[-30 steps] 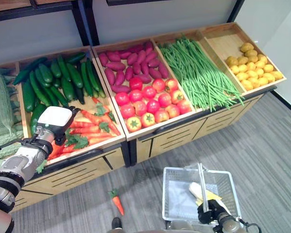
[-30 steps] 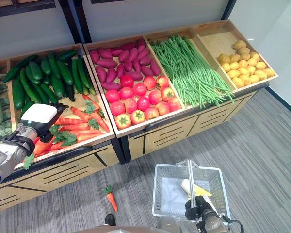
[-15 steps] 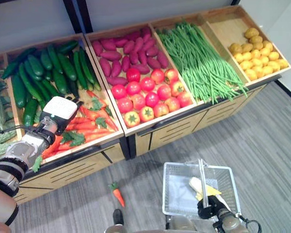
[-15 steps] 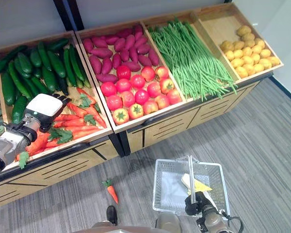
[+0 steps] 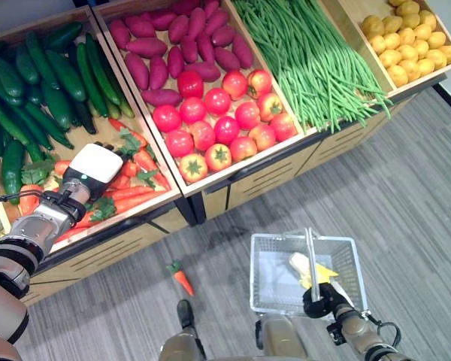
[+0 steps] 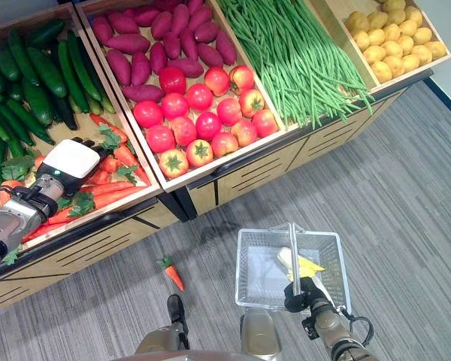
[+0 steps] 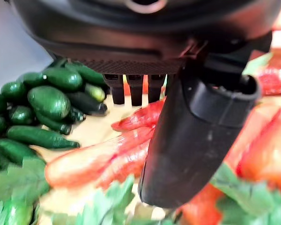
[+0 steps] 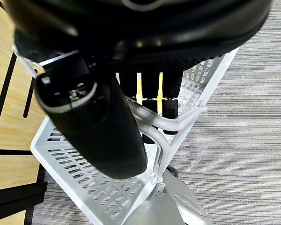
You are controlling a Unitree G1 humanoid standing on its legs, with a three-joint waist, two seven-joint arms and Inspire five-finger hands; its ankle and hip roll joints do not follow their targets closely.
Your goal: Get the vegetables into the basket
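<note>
I see the wooden produce stand running across the top of my head view, split into bins. From my left: cucumbers, then carrots with leafy tops in the front part of that same bin, purple sweet potatoes behind red tomatoes, a thick spread of green beans, and yellow potatoes at the far right.

Below the stand is grey striped carpet floor. Above it, near my lower right, the white wire basket hangs from its handle. Inside the basket lies a pale corn cob with yellow husk.

My left robot hand, with its white back cover facing up, sits low over the carrots in the front of the cucumber bin. In the left wrist view the thumb and the fingers point at a slant toward the carrots with a gap between them, nothing clasped; the hand is relaxed and wide apart, with carrots lying just past the fingertips.

My right robot hand is curled round the basket handle; the right wrist view shows the fingers hooked under the white bar and the thumb lying across on the other side, so it grips the handle firmly.

One lone carrot lies on the floor in front of the stand, well apart from the basket.
</note>
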